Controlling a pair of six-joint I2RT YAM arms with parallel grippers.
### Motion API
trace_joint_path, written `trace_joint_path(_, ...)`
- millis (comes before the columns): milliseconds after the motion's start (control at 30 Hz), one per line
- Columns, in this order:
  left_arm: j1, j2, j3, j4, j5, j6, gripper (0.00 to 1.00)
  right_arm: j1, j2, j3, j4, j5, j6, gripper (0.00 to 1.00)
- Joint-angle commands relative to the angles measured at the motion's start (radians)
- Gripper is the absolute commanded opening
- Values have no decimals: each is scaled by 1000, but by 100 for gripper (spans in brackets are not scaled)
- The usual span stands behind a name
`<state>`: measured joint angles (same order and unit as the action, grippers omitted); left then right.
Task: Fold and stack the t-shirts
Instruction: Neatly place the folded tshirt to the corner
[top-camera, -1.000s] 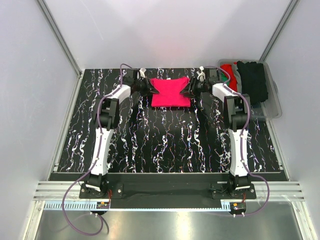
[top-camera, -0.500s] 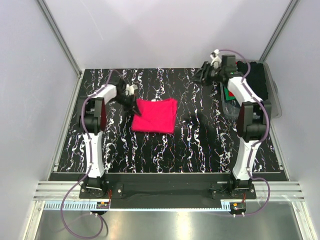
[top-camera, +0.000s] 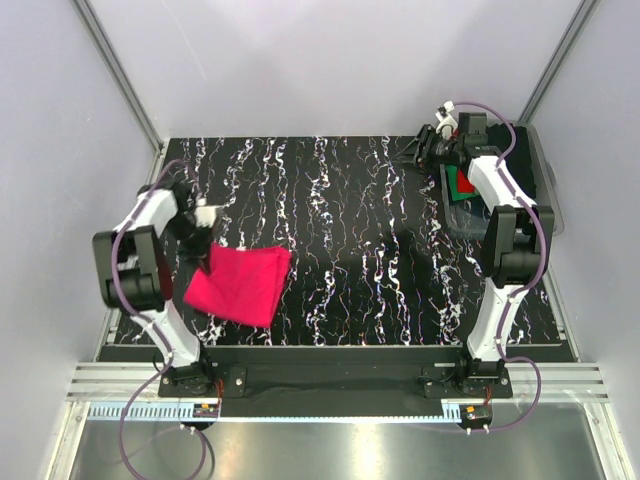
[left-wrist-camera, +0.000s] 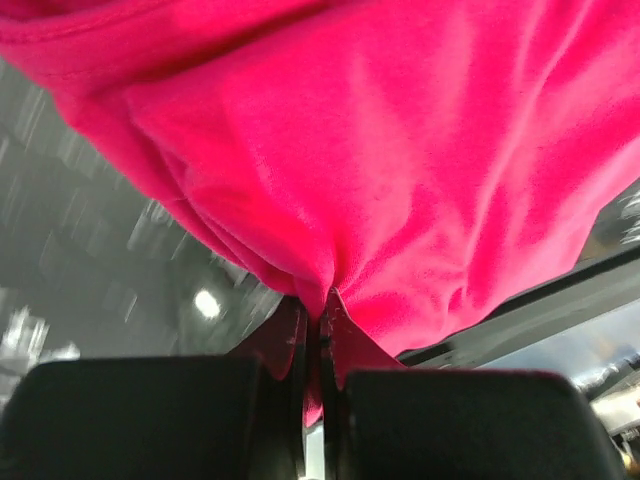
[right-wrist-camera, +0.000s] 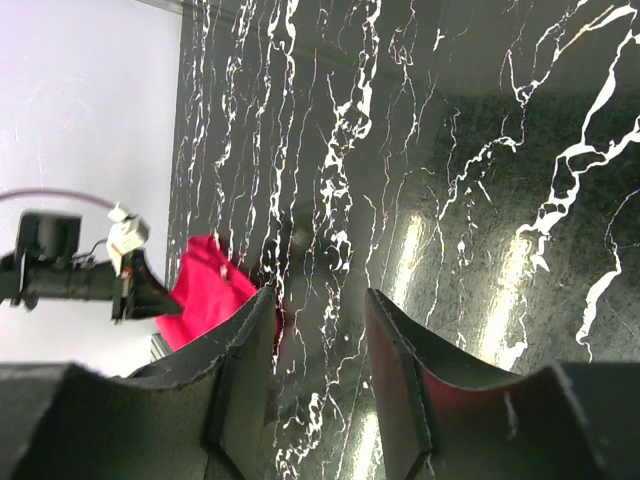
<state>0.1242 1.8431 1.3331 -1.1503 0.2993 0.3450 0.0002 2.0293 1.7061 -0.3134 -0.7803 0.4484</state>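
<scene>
A folded bright pinkish-red t-shirt (top-camera: 240, 285) lies at the front left of the marbled table (top-camera: 380, 250), with its near edge by the table's front rim. My left gripper (top-camera: 207, 238) is shut on the middle of its left edge. In the left wrist view the pink cloth (left-wrist-camera: 400, 150) fills about half the frame and is pinched between the closed jaws (left-wrist-camera: 320, 325). My right gripper (top-camera: 420, 152) hovers open and empty at the back right, beside the bin. In the right wrist view its jaws (right-wrist-camera: 320, 310) stand apart over bare table, with the pink t-shirt (right-wrist-camera: 205, 290) far off.
A clear plastic bin (top-camera: 545, 205) stands at the back right, holding red (top-camera: 464, 183), green (top-camera: 452, 186) and black (top-camera: 525, 160) t-shirts, partly hidden by my right arm. Grey walls close in the table on three sides.
My left gripper has dragged the pink t-shirt from the back middle to the front left. My right gripper has let go of it and swung to the back right by the bin.
</scene>
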Motion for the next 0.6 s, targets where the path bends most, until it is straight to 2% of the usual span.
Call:
trace_joint_path(0,96,-120,-134,17,-135,95,0,6,-40,6,8,-24,-5,48)
trace_joint_path(233,268,-275,-322,147,-252,199,0,4,-106,-62,8,-14,-16,48)
trace_joint_path(433,451,-256,-330,256,-324,304,0,6,-165,-118,8,-11,-14,48)
trace_joint_path(567,511,-220,-292,314,-362,354,0,6,-191,-143,8,-11,-14,48)
